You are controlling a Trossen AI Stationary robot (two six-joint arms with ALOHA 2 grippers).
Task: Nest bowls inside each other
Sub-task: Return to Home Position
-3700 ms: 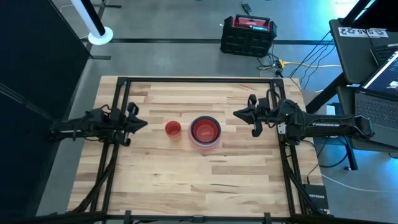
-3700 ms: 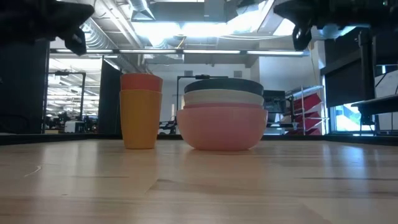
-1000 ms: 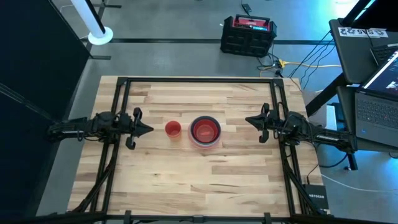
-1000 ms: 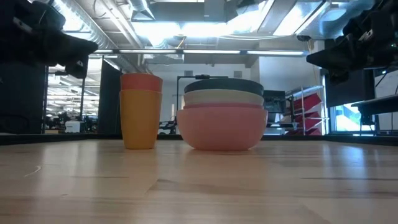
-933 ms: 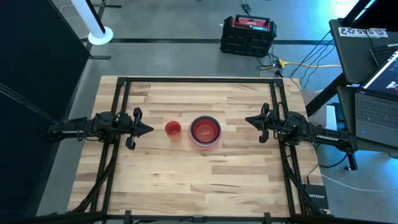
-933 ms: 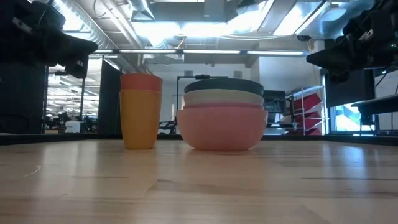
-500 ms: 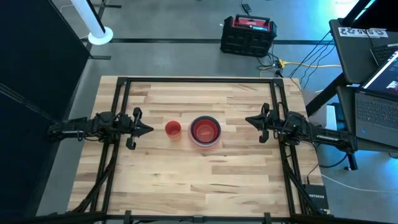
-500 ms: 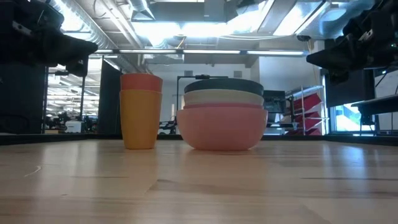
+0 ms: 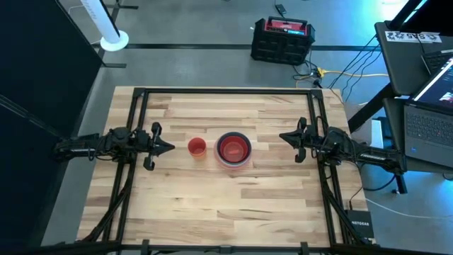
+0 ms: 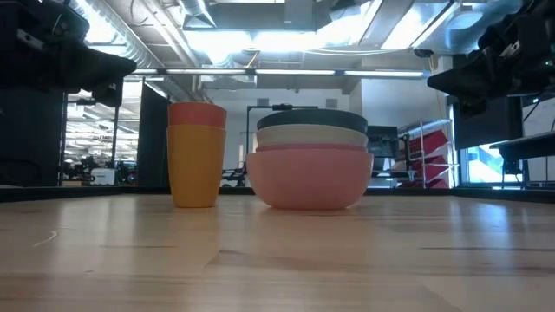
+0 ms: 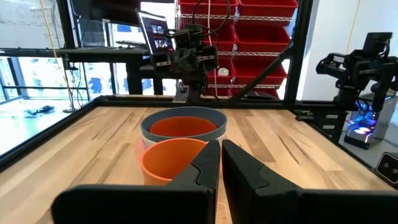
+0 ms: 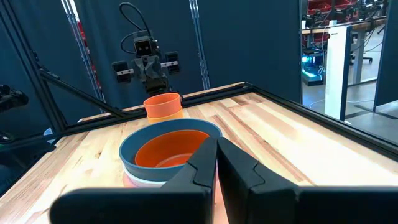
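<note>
Found bowls (image 9: pixel 233 150) nested in one stack mid-counter (image 9: pixel 233 202) (red innermost, blue rim around it). Noted cups (image 9: pixel 197 147) stacked just beside bowls. Saw left gripper (image 9: pixel 168 147) pressed together beyond cups, right gripper (image 9: pixel 284 137) likewise, across the bowls.

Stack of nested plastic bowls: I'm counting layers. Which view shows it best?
The low view: side-on, the stack of nested plastic bowls shows pink, white and dark-blue layers. The high view shows only rims around a red inside; the wrist views, a blue rim and red interior.
</note>
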